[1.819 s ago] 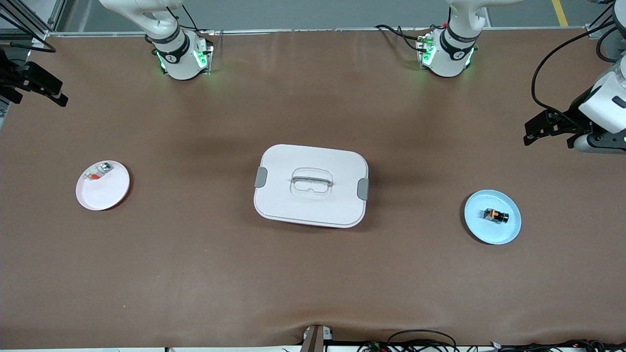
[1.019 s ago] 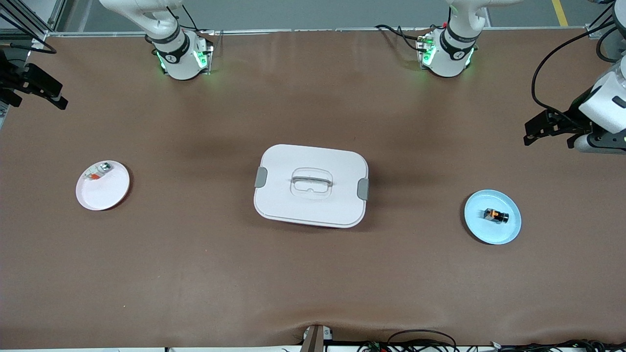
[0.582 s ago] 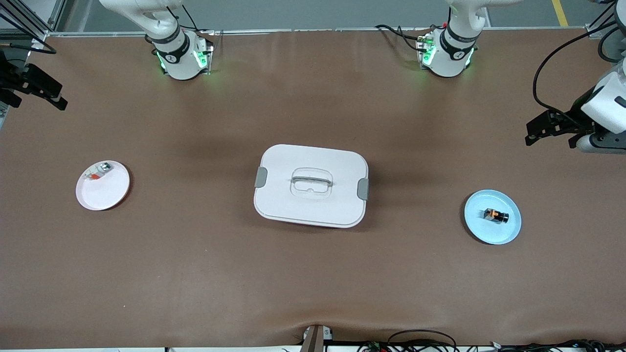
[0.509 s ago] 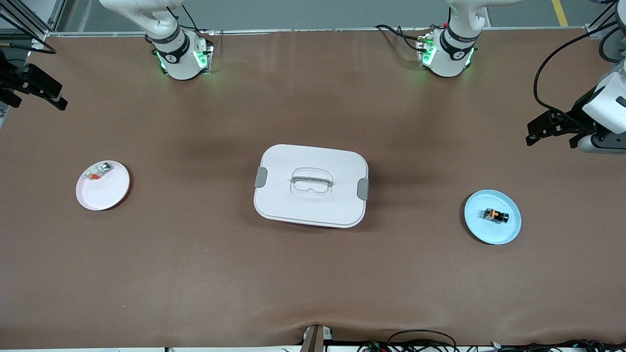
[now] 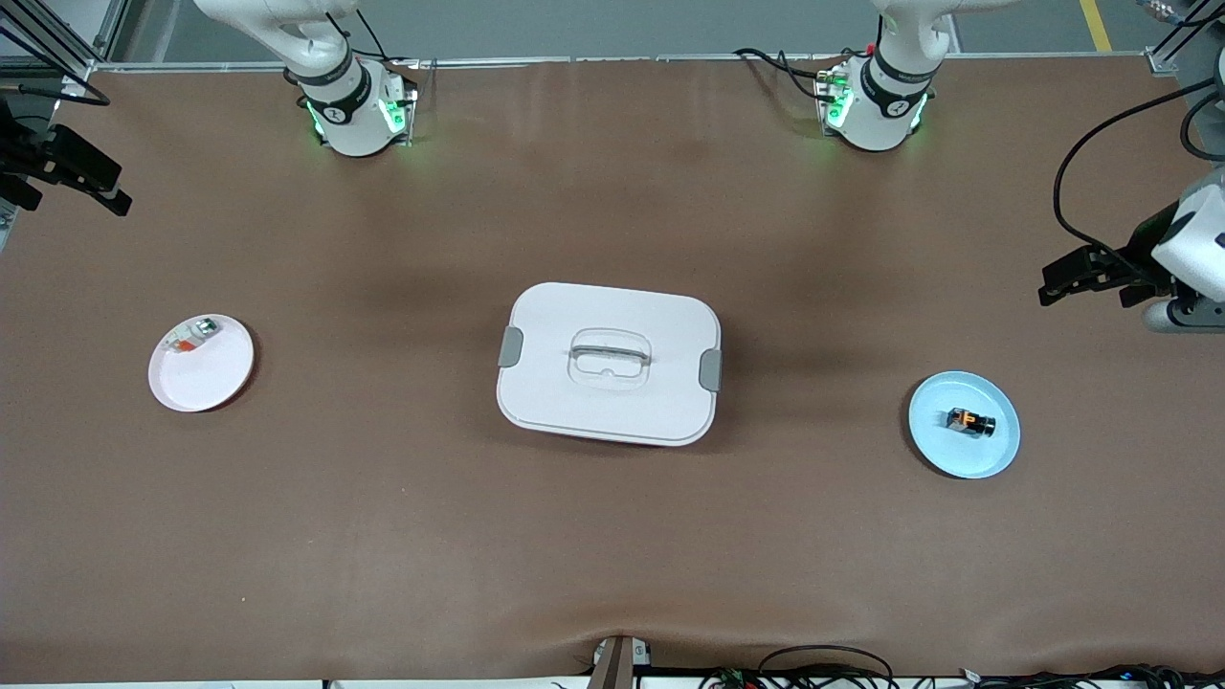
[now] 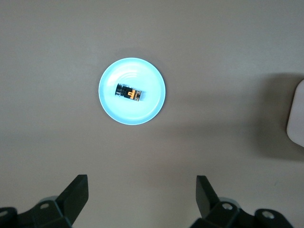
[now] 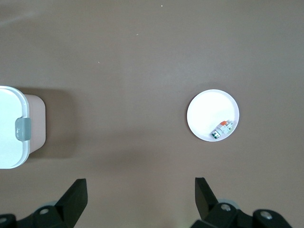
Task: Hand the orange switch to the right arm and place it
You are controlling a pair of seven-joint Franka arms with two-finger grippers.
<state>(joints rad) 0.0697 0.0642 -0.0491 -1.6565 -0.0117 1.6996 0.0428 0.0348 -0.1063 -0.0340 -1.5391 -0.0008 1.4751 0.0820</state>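
Both pincers gape wide and empty: my left pincer hangs over the surface near the orange switch; my right pincer waits.

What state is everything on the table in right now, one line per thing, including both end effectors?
orange switch: lying on the blue plate, not held.
white lidded box: lid on, handle untouched.
silvery-white piece: lying on the white plate.
left end effector: open, empty, up over the table's left-arm end.
right end effector: open, empty, raised.
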